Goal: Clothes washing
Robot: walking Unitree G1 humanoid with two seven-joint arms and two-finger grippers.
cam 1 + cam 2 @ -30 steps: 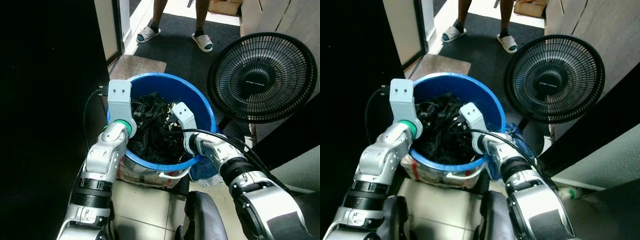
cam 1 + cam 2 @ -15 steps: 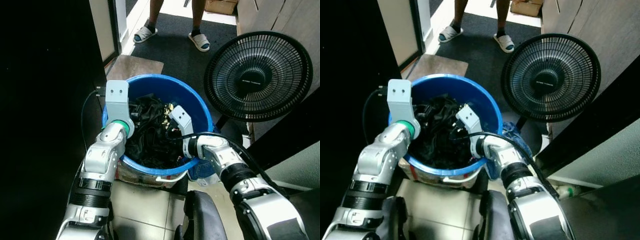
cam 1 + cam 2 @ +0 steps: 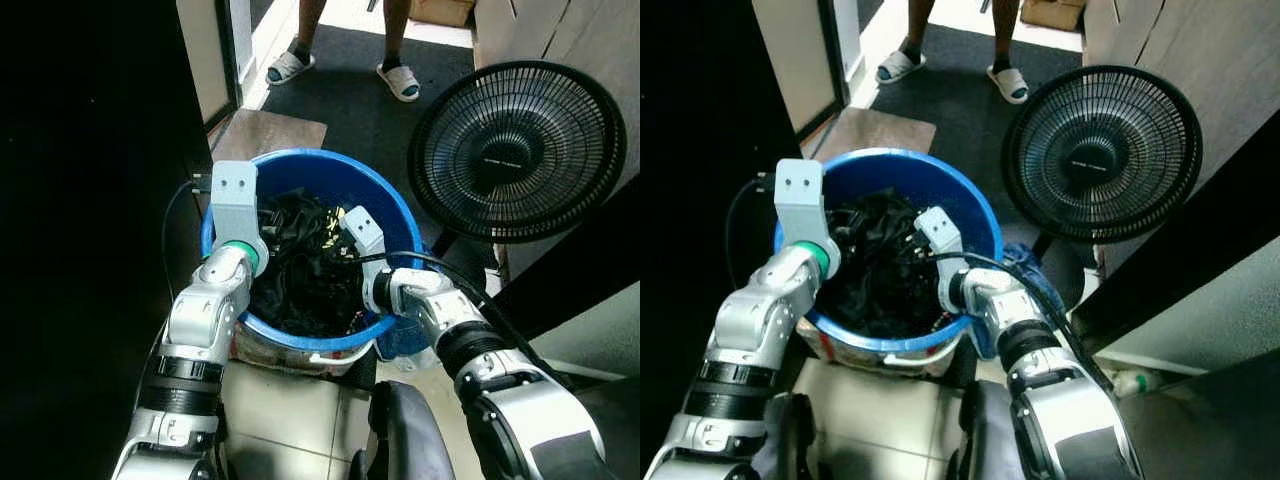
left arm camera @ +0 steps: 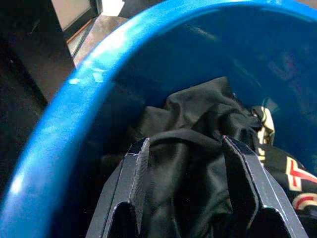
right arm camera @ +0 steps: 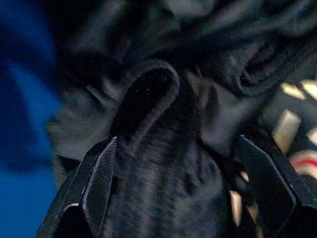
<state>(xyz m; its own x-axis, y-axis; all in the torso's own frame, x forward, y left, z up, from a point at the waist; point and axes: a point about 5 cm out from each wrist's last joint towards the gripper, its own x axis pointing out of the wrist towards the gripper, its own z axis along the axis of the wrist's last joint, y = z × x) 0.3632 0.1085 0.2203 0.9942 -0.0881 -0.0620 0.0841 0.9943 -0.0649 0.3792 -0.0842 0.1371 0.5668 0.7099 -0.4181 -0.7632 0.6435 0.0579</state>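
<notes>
Left wrist view: open left hand [image 4: 184, 148] straddles black clothes [image 4: 198, 124] in bucket [image 3: 390, 200].

I see a black fan [image 3: 516, 152] standing right of centre, a person's sandalled feet [image 3: 291, 67] on a dark mat [image 3: 355, 95], brown doormat [image 3: 268, 134], tiled floor [image 3: 285, 420].

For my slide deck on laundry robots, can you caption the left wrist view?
Left pincer, fingers spread, pressed into black clothes inside the blue tub.
</notes>
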